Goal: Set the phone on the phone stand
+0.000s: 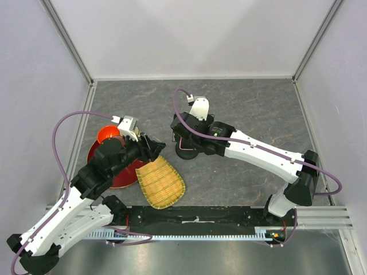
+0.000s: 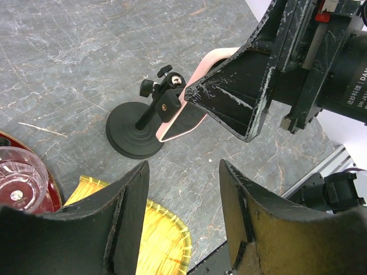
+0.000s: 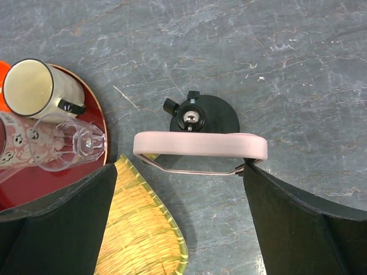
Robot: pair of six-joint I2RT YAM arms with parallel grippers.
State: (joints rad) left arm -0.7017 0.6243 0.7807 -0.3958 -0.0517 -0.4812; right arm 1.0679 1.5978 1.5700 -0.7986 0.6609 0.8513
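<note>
The phone stand (image 3: 213,116) stands upright on the grey table, its disc base (image 2: 135,129) and clamp bracket (image 2: 169,103) showing in the left wrist view and its base in the top view (image 1: 186,152). The phone (image 3: 200,144), pink-edged with a dark screen, is tilted against the bracket (image 2: 172,130). My right gripper (image 3: 180,172) is open above it; its right finger touches the phone's corner, its left finger is apart from it. My left gripper (image 2: 183,172) is open and empty, left of the stand (image 1: 156,148). In the top view the phone is mostly hidden under the right gripper (image 1: 182,134).
A yellow woven tray (image 1: 160,182) lies in front of the stand, under my left gripper (image 2: 155,235). A red plate (image 1: 123,175) at the left holds an orange cup (image 1: 108,134), a clear glass (image 3: 57,143) and a metallic cup (image 3: 31,89). White walls enclose the table.
</note>
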